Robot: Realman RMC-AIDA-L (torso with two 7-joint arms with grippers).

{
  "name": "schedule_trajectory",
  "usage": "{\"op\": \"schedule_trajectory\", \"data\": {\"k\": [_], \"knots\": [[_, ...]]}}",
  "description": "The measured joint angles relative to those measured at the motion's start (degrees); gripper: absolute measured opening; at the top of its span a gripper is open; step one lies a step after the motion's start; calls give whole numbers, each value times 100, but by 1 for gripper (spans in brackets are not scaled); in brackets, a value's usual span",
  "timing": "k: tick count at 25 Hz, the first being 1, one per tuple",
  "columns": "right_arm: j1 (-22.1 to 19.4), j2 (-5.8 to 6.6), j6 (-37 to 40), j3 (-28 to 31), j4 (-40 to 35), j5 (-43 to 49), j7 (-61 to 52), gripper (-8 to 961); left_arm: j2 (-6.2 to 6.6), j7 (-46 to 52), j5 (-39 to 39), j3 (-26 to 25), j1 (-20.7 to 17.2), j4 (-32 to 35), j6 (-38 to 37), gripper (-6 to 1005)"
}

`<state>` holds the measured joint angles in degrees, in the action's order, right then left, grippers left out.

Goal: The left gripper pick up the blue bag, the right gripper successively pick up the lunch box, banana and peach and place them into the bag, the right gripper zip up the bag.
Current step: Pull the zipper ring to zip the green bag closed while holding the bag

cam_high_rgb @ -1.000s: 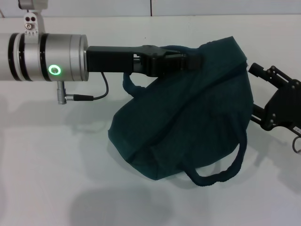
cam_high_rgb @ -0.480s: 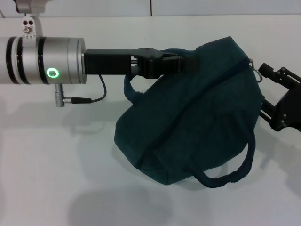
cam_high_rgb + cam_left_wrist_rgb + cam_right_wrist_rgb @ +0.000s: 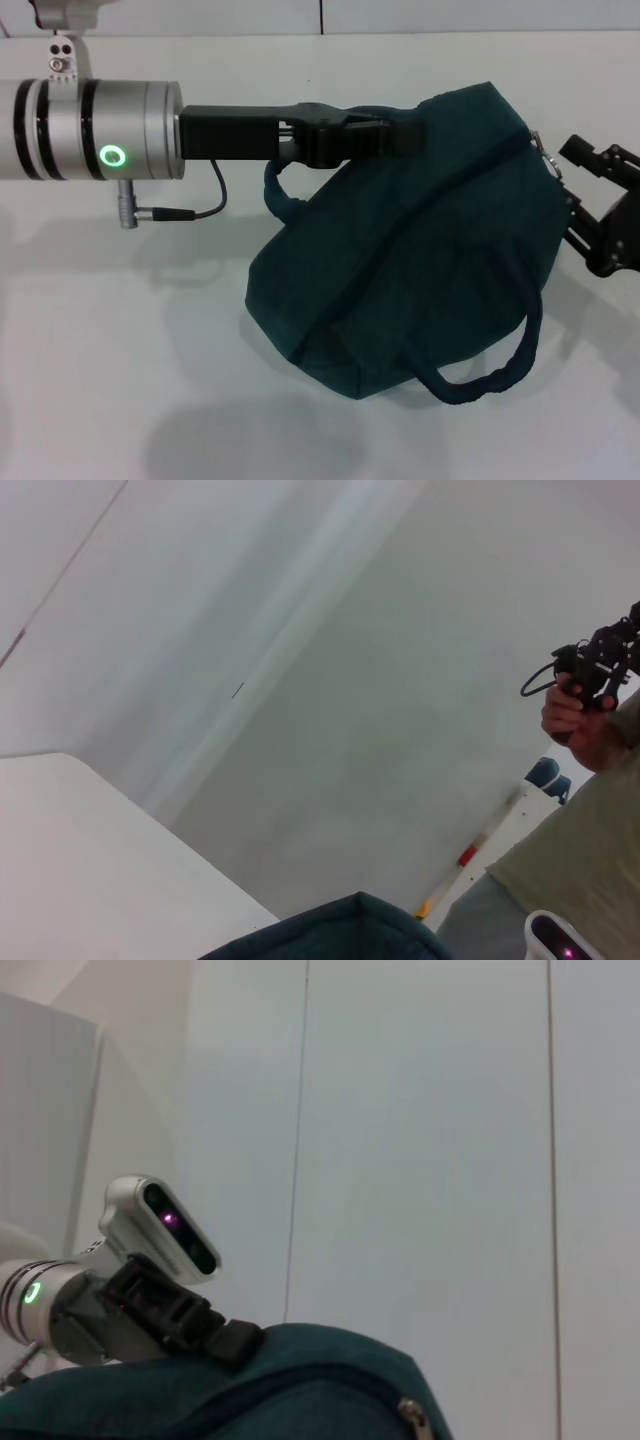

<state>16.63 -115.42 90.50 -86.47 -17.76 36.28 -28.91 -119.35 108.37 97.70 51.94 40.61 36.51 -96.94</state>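
The blue bag hangs just above the white table, and its zip line looks closed. My left gripper reaches in from the left and is shut on the bag's top edge. My right gripper is at the bag's right end with its fingers apart. Its upper fingertip is right beside the ring zip pull. The right wrist view shows the bag, the zip pull and the left gripper. The lunch box, banana and peach are out of view.
One padded handle loops below the left gripper and the other droops at the bag's front. A cable hangs from the left wrist. In the left wrist view a person stands beyond the table.
The right gripper has moved to the right, and the bag's right end has shifted that way too. The zip pull has come into view. The left gripper has kept its hold.
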Motion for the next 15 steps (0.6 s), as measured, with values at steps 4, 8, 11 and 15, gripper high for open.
{"op": "schedule_trajectory", "data": {"k": [4, 8, 11, 15], "knots": [[-26, 2, 13, 7, 1, -72, 0, 419, 0, 0, 4, 0, 0, -27, 0, 55], [-29, 2, 51, 7, 1, -76, 0, 420, 0, 0, 4, 0, 0, -32, 0, 55], [-29, 3, 68, 1, 26, -78, 27, 419, 0, 0, 4, 0, 0, -32, 0, 55], [1, 3, 41, -6, 75, -78, 125, 416, 0, 0, 4, 0, 9, -32, 0, 55]]}}
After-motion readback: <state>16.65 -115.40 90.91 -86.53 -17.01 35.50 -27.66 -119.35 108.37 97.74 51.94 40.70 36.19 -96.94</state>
